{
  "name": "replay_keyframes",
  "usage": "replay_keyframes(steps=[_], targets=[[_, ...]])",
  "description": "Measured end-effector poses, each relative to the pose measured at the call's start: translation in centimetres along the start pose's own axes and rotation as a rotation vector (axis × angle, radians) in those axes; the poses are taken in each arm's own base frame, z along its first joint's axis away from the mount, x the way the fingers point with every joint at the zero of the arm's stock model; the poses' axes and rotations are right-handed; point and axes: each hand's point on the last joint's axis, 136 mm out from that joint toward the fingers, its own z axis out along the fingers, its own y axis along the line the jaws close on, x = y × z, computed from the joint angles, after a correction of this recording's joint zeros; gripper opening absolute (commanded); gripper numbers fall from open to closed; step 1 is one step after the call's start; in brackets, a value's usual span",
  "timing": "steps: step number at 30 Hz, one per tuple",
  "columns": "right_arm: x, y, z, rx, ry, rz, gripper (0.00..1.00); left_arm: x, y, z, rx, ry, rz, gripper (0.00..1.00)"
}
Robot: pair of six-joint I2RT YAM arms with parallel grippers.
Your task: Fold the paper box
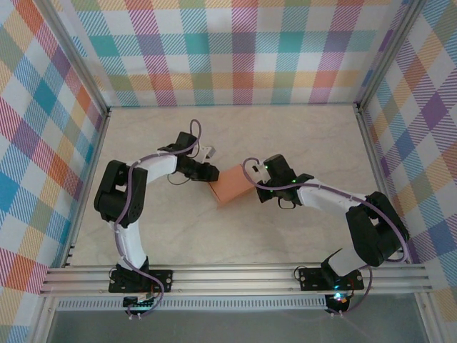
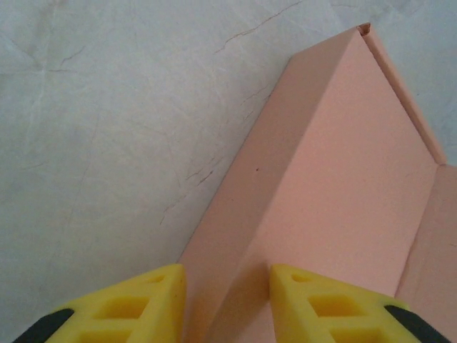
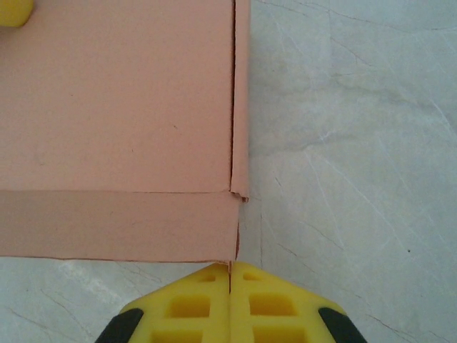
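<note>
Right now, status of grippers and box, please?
Left gripper open, astride a raised flap. Right gripper shut at paper box corner. Folding unfinished.

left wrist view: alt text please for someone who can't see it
The left gripper has its two yellow fingers apart at the bottom edge, straddling a raised fold of the salmon-orange paper box; whether they press on it is unclear. The box runs up and to the right over a pale, marbled table.

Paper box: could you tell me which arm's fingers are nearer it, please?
Left. The left fingers straddle a raised fold of the paper box; the right fingers, shut, sit at its corner.
</note>
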Motion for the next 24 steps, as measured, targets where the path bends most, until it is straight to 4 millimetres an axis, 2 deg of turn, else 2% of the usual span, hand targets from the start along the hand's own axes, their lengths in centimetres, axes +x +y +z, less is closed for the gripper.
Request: replay_keyframes(steps=[11,24], targets=[[-0.4,-0.3,0.0,-0.002,-0.03,-0.007,0.0,-0.7,-0.3,1.0,0.143,0.06,-0.052,0.34],[-0.8,-1.3,0.7,-0.01,-0.124,-0.027,0.0,-1.4,0.0,1.5,0.216,0.129,-0.141,0.34]])
